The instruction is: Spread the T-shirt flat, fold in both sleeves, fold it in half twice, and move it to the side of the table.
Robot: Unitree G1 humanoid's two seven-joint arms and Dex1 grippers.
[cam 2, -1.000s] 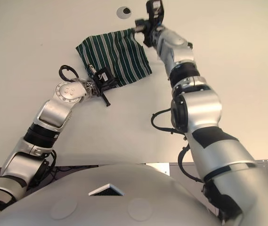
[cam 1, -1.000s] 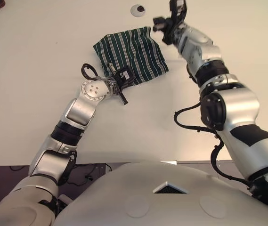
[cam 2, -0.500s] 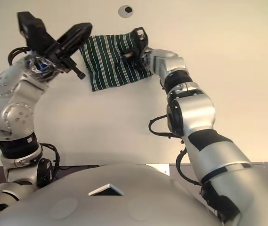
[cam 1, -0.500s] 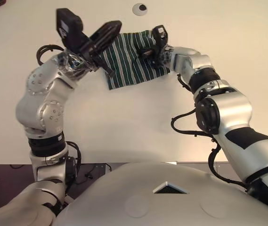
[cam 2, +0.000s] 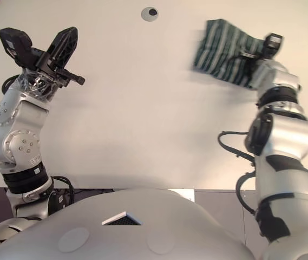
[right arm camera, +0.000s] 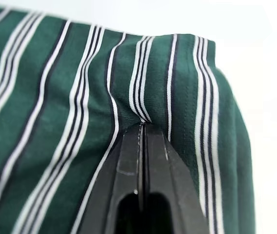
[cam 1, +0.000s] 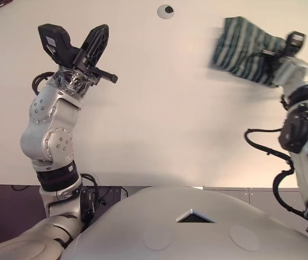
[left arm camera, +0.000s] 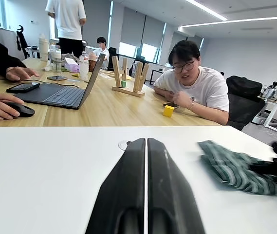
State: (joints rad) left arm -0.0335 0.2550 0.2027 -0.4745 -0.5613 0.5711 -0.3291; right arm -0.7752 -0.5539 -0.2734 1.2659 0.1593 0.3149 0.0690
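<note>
I see the T-shirt [cam 1: 246, 50] as a compact folded bundle out at about 2 o'clock on the table [cam 1: 159, 124]. It is dark green with thin white and navy stripes, and the cloth looks soft and slightly ribbed. I cannot tell whether it lies fully on the tabletop or is partly lifted. My right gripper [right arm camera: 141, 126] has its black fingers pressed together on a puckered fold of the fabric, with the right arm stretched far out toward that corner. My left gripper [left arm camera: 146, 141] is raised at about 10 o'clock on a sharply bent arm, well apart from the shirt, its two smooth black fingers closed against each other with nothing between them. The tabletop is plain matte white, with a small round cable hole [cam 1: 165, 10] at 12 o'clock.
</note>
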